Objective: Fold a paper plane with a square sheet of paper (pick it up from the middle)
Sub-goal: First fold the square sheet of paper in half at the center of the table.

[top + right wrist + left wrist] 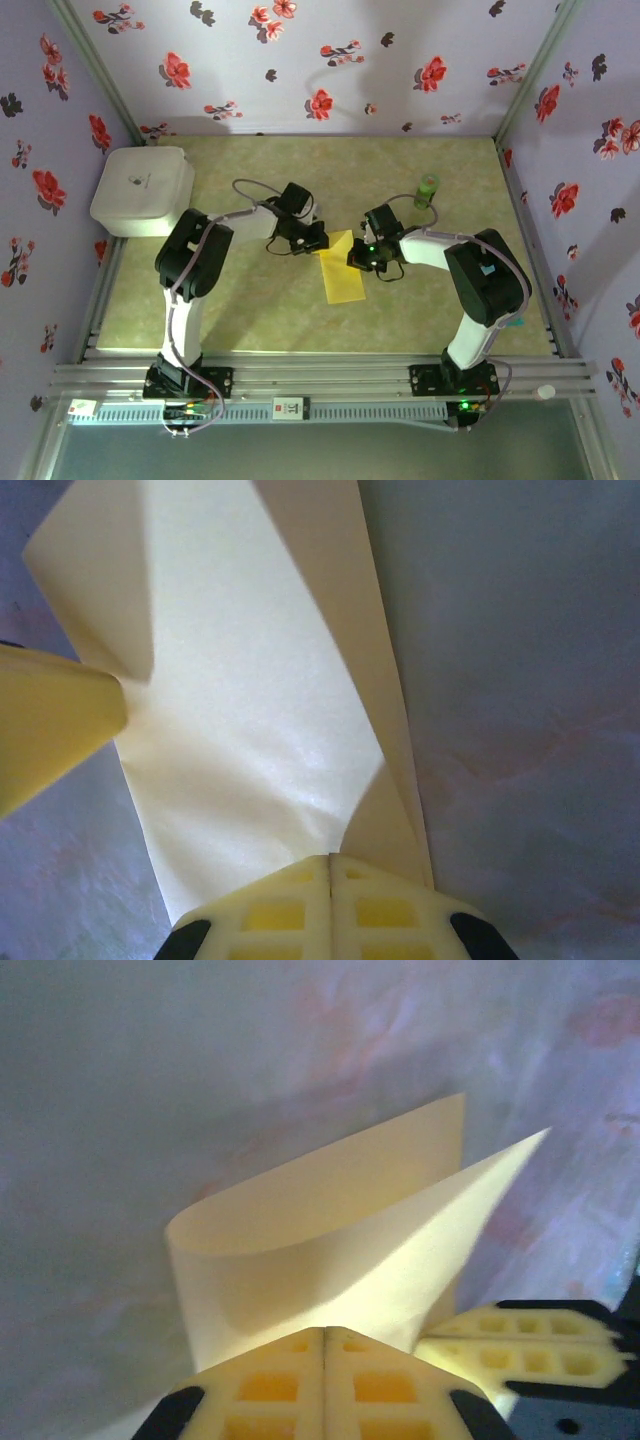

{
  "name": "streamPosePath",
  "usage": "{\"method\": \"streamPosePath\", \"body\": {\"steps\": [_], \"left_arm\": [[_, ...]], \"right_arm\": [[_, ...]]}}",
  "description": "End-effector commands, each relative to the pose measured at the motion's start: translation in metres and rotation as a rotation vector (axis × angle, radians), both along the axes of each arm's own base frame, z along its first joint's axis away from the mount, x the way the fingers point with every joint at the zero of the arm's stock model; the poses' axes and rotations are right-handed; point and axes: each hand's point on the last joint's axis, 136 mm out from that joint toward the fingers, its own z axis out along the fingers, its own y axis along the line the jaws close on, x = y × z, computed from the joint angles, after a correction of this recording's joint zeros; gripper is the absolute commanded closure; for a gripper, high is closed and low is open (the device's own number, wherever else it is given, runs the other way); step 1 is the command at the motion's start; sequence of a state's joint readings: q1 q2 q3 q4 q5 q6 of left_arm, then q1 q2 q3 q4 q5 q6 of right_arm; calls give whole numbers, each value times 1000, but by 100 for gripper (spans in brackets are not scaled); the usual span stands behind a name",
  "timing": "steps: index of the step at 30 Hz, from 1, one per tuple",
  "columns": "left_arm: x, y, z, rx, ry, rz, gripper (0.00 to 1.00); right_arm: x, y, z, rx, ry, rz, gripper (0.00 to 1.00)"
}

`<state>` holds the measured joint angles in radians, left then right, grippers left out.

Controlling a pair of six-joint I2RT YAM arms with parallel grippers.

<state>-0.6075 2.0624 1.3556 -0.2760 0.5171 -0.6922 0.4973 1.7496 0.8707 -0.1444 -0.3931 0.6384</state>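
Left wrist view: left gripper (325, 1335) pinches the square sheet of paper (330, 1230); right gripper (330, 860) clamps it too

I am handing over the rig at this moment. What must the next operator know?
Left hand: shut on the square sheet of paper.
Right hand: shut on the same sheet, from the opposite side.
Sheet: held between the hands, bent double, fold rounded, not creased.
Done: sheet grasped, first bend started.
Left: press the crease flat, then nose and wing folds.
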Motion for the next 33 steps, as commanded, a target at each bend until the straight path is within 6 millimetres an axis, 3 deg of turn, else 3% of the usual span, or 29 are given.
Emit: {"method": "streamPosePath", "body": {"steps": [1,13,18,33], "left_arm": [[2,4,-7,22,21,-19,100],[7,27,-41,73,67,29,100],[18,39,-42,87,61,101,100],[48,52,-46,107,87,251,100]], "right_arm": [[-48,-38,-49,-196,200,-10,100],[-51,-39,-51,-199,208,-11,100],[-51,-39,-51,-197,206,-11,100],[-53,-40,-53,-201,210,-4,100]]}}
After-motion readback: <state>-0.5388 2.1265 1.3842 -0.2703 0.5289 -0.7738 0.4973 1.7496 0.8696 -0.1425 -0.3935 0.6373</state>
